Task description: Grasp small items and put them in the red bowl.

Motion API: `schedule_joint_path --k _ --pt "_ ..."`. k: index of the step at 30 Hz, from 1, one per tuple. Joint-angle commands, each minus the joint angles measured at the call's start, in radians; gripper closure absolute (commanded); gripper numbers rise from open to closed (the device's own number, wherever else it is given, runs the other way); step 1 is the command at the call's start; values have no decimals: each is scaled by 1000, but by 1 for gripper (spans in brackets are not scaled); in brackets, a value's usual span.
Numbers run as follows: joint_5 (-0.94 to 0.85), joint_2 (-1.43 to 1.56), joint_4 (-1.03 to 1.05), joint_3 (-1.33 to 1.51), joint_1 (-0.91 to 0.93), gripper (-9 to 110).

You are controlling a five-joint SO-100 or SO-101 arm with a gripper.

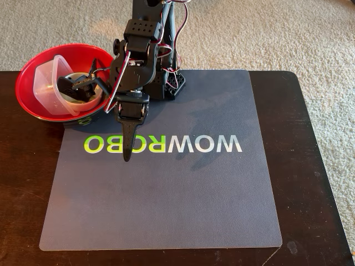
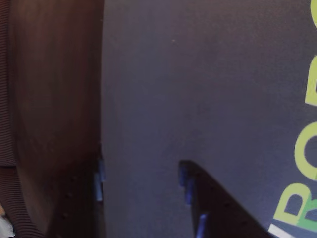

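Large glossy red bowl (image 1: 33, 100) with black outside sits at the mat's far-left corner in the fixed view, on the dark wooden table (image 1: 310, 166). Inside it: clear square plastic tub (image 1: 47, 83) tipped on edge at the left, cream round dish (image 1: 83, 100) to its right; the arm's dark grey pointed bracket (image 1: 77, 84) hangs over the dish. Black two-finger gripper (image 1: 127, 152) hangs over the grey mat (image 1: 194, 199) just right of the bowl, tip over the "WOWROBO" lettering (image 1: 211, 144), fingers apart with nothing between them. Wrist view shows mat (image 2: 198, 89), table edge (image 2: 49, 99), dark ribbed fabric beyond it at the left, and dark gripper parts at the bottom. Beige carpet (image 1: 310, 44) surrounds the table.
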Motion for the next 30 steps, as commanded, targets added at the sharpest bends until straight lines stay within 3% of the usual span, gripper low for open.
schedule_joint_path --k 1,14,26,30 --pt "6 -3 -11 -8 5 82" --pt "-8 28 0 12 -3 82" --pt "35 365 17 224 -34 81" --pt "28 325 32 221 -52 82"
